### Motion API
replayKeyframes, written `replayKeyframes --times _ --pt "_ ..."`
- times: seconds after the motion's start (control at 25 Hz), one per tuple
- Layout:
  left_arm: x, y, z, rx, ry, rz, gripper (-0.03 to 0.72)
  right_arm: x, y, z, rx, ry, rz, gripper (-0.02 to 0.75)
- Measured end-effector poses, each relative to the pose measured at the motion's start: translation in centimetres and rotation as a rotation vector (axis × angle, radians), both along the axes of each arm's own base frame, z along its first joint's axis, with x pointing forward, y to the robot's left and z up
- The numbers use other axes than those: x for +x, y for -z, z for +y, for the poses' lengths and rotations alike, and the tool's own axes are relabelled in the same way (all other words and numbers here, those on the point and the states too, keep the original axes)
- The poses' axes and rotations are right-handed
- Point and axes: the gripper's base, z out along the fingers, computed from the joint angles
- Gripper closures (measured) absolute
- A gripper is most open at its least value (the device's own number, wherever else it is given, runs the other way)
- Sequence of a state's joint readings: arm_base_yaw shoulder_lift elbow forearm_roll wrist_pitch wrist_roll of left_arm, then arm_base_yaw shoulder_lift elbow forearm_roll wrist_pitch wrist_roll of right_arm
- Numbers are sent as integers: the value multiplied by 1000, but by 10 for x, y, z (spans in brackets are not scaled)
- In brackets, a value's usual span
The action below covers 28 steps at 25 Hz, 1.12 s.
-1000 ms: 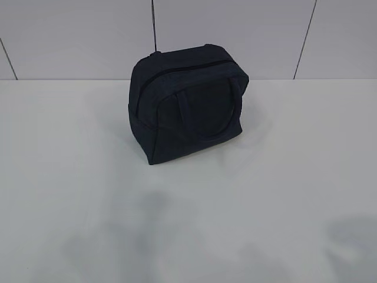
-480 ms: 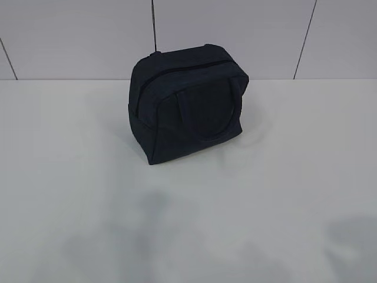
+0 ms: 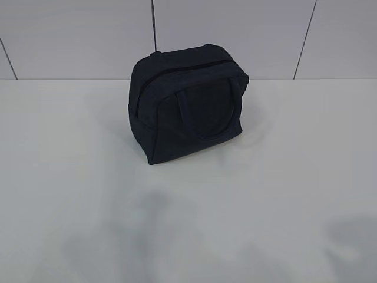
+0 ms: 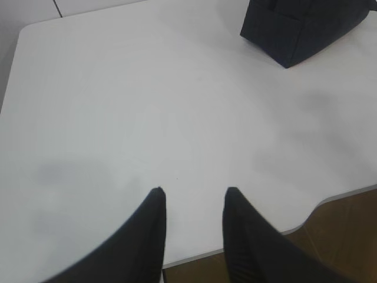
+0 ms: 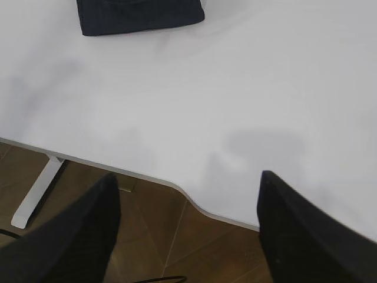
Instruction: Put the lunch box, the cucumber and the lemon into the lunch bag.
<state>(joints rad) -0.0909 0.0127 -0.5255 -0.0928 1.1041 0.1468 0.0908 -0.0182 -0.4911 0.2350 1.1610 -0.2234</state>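
The dark navy lunch bag (image 3: 187, 106) stands upright at the back middle of the white table (image 3: 70, 177), its top zipper shut and a loop handle lying on its front face. The bag's lower corner (image 4: 300, 29) shows at the top right of the left wrist view, and its base (image 5: 140, 15) at the top of the right wrist view. My left gripper (image 4: 194, 191) hovers open over the table's front edge, nothing between its fingers. My right gripper (image 5: 188, 174) is wide open and empty above the same edge. The lunch box, the cucumber and the lemon are out of view.
A tiled wall (image 3: 235, 35) rises right behind the bag. The table's front edge has a curved cut-out (image 5: 194, 206), with brown floor (image 5: 177, 247) and a white table leg (image 5: 35, 194) below.
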Motion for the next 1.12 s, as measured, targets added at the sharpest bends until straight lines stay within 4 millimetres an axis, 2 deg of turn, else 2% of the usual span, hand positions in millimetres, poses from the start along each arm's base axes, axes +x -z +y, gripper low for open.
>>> replayKeyframes --times 1.12 --pt "0 0 0 0 0 0 453 0 0 0 0 0 0 196"
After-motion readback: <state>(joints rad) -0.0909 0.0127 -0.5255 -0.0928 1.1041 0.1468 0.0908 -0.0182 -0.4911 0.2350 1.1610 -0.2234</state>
